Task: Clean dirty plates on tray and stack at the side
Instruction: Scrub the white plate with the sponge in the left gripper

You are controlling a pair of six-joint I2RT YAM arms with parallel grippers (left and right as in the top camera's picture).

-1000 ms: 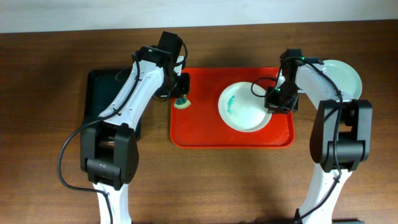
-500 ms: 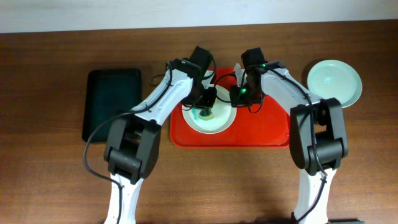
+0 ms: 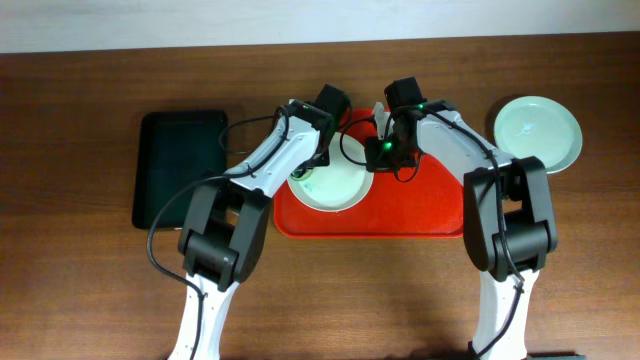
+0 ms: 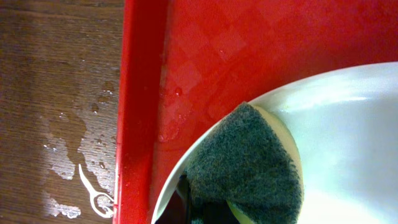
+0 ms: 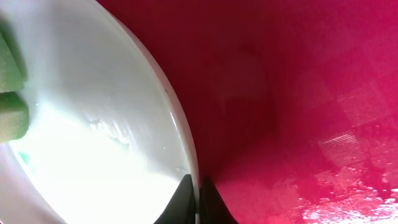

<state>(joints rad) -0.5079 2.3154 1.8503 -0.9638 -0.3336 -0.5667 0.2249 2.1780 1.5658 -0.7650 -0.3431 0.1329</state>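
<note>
A white plate (image 3: 335,185) lies at the left end of the red tray (image 3: 420,215). My left gripper (image 3: 312,168) is shut on a green-grey sponge (image 4: 245,165) that rests on the plate's left rim (image 4: 348,93). My right gripper (image 3: 376,152) is shut on the plate's right rim (image 5: 180,143), one finger on each side. A small teal smear (image 5: 23,155) shows inside the plate. A mint green plate (image 3: 537,133) sits on the table right of the tray.
A black rectangular tray (image 3: 180,165) lies on the table to the left. Water drops wet the wood (image 4: 68,143) beside the red tray's left rim (image 4: 140,112). The tray's right half (image 5: 311,93) is wet.
Over the last second both arms came together at the tray's left end, the white plate sliding left with the right gripper. The sponge has shifted slightly up-left on the plate since half a second ago.
</note>
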